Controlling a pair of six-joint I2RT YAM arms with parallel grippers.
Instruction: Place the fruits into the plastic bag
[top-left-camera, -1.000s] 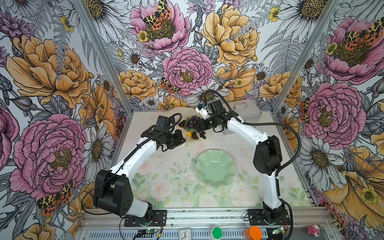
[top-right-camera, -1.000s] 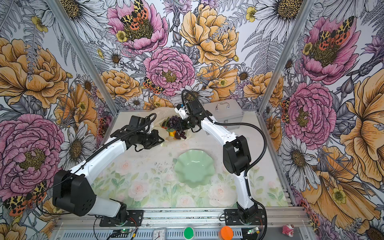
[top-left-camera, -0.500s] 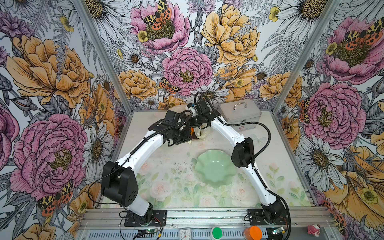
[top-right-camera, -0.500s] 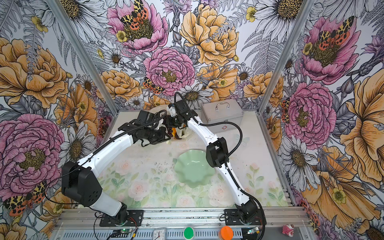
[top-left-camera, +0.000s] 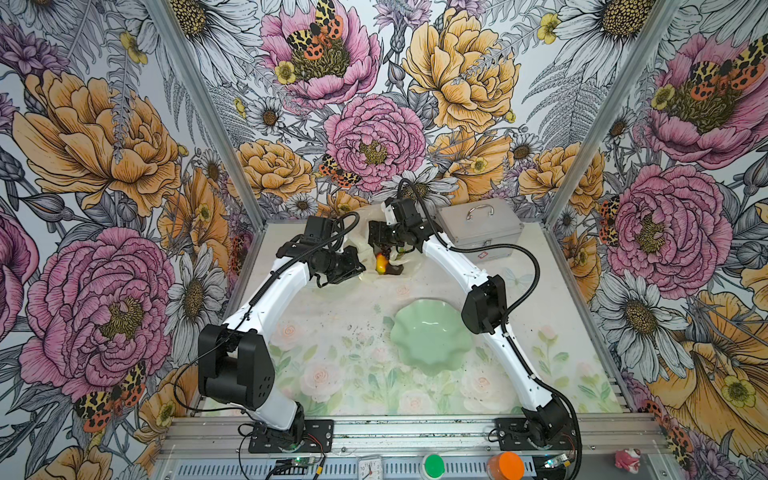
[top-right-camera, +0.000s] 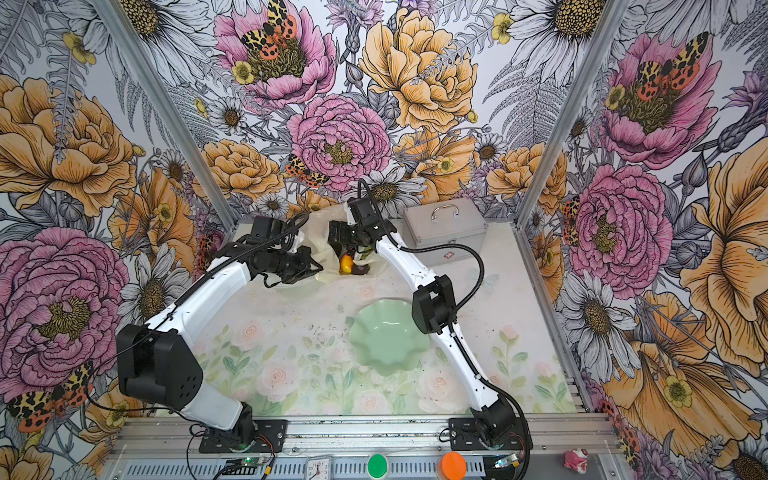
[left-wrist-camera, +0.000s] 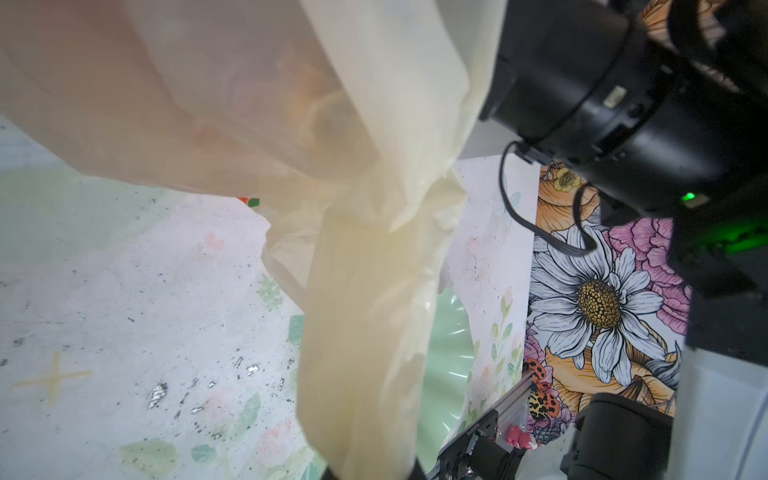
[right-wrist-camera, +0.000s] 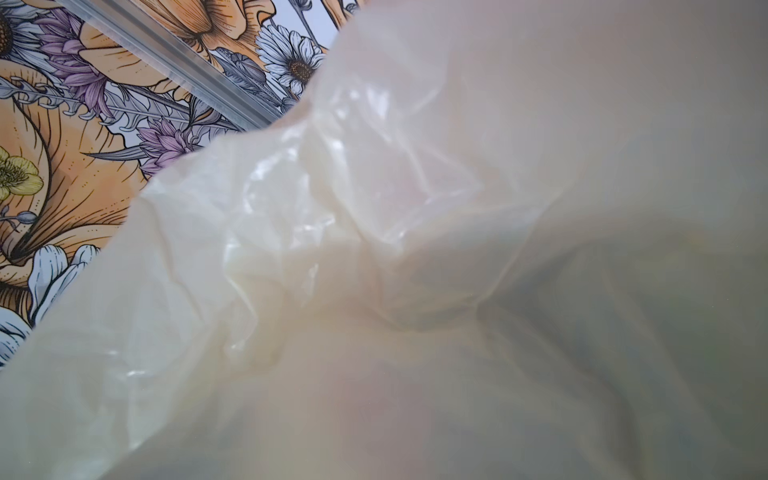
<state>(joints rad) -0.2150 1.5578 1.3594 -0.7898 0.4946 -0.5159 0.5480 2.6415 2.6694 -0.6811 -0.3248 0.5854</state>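
Note:
The cream plastic bag (top-left-camera: 360, 239) (top-right-camera: 318, 237) lies crumpled at the back middle of the table. My left gripper (top-left-camera: 358, 268) (top-right-camera: 313, 266) is shut on a strip of its rim (left-wrist-camera: 365, 291), held up off the table. Inside the bag's mouth show a yellow-red mango (top-left-camera: 380, 264) (top-right-camera: 345, 262), a dark fruit (top-left-camera: 395, 271) beside it and a green leaf (top-left-camera: 401, 252). My right gripper (top-left-camera: 384, 250) (top-right-camera: 349, 248) points down just above these fruits. In the right wrist view the plastic bag (right-wrist-camera: 374, 249) fills the picture and hides the jaws.
A pale green scalloped dish (top-left-camera: 432, 332) (top-right-camera: 386, 332) sits in front of the bag with nothing in it. A silver metal case (top-left-camera: 482, 226) (top-right-camera: 444, 232) with a handle stands at the back right. The right arm's elbow (top-left-camera: 484, 305) hangs over the dish's right edge.
The right gripper came left with the purple grapes to above the bag's mouth; the grapes no longer hang from it. The left gripper rose slightly, still holding the bag's rim.

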